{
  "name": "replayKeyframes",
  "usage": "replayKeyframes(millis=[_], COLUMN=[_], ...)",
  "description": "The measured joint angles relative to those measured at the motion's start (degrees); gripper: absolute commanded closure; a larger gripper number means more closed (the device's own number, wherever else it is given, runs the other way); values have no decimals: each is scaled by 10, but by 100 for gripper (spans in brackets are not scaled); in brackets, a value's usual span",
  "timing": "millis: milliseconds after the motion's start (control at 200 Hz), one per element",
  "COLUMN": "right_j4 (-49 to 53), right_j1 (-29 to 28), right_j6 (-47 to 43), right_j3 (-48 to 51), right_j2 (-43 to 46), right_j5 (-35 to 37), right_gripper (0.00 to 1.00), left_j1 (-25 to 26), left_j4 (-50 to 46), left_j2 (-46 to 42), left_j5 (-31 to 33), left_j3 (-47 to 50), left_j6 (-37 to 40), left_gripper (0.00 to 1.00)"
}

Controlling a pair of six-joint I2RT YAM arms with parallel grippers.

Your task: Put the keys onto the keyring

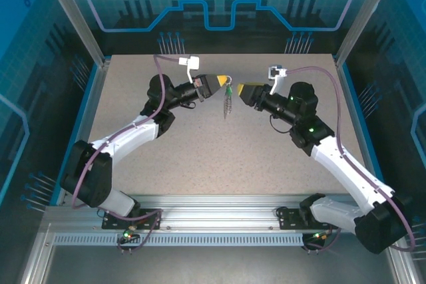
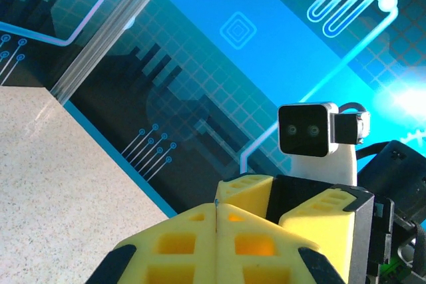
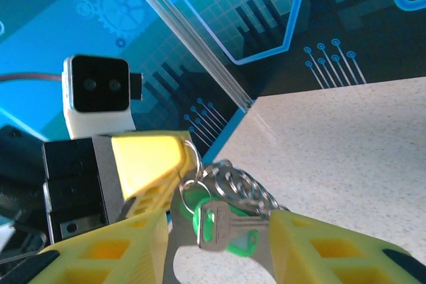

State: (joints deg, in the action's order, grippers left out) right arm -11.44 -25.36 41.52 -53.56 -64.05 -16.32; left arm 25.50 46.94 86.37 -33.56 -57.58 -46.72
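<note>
My left gripper is raised above the middle of the table and is shut on a thin silvery ring of the keyring. The ring's edge shows in the seam between the fingers of the left gripper. A chain of metal loops dangles below it. In the right wrist view the keyring hangs from the left gripper's yellow tip. The keys, silver with a green head, hang on a small ring beside the chain loops. My right gripper is open, its fingers standing on either side of the key.
The speckled table is bordered by blue printed walls and metal posts. The right arm's wrist camera faces the left one closely. Both arm bases sit on the rail at the near edge.
</note>
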Motion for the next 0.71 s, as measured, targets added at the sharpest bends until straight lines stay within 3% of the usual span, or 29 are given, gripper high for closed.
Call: replayKeyframes(millis=[375, 705], right_j4=[-102, -140], right_j1=[0, 0], right_j6=[94, 127], right_j3=[-13, -14], right_j2=[-63, -83], right_j5=[-15, -24], right_gripper=[54, 56], left_j1=[7, 11], left_j4=[49, 61], left_j2=[-2, -2], left_j5=[68, 79], left_j3=[36, 36], left_j6=[-29, -30], left_gripper=[100, 100])
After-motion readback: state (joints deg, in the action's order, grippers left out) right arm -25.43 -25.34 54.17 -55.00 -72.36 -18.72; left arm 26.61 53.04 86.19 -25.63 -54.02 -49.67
